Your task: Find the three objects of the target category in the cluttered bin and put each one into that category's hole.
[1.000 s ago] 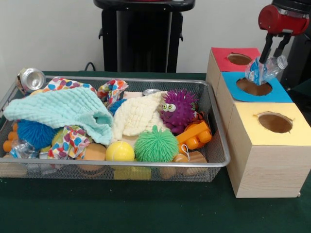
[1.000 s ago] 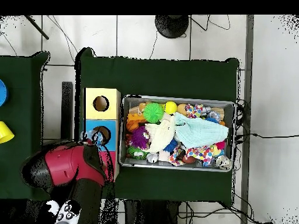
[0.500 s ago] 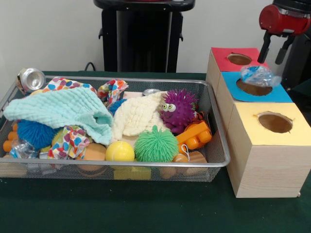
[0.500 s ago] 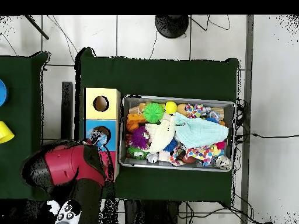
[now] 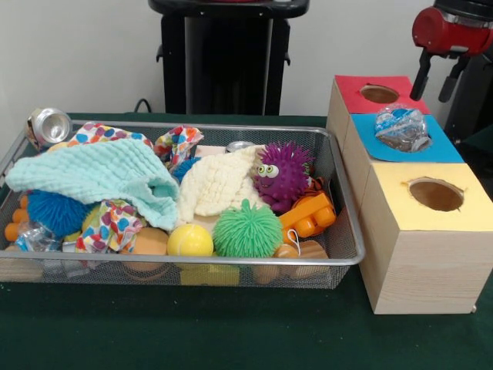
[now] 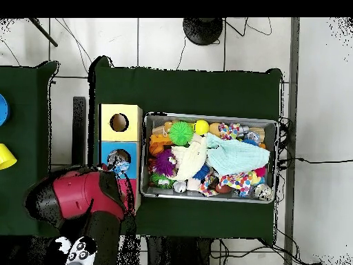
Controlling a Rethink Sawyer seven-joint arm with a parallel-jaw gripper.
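The wire mesh bin point(image 5: 343, 193) sits left of the wooden box, full of toys and cloths. A silvery can point(image 5: 48, 124) rests on its far left corner, and another can's top point(image 5: 240, 146) shows by the cream cloth. A crumpled shiny item with blue marks point(image 5: 401, 128) lies on the blue-surround hole point(image 5: 447, 148) and covers most of the opening; it also shows in the overhead view point(image 6: 120, 163). My gripper point(image 5: 436, 79) hangs open and empty above and to the right of it. In the overhead view the red arm point(image 6: 76, 197) hides the gripper.
The red-surround hole point(image 5: 380, 93) lies behind the blue one and the yellow-surround hole point(image 5: 436, 193) in front. The bin holds a purple spiky ball point(image 5: 283, 174), a green spiky ball point(image 5: 247, 229), a yellow ball point(image 5: 189, 240), an aqua cloth point(image 5: 100, 173) and an orange toy point(image 5: 308, 216).
My gripper opened and let go of the crumpled shiny item, which dropped onto the blue-surround hole. The gripper has stayed at the same height.
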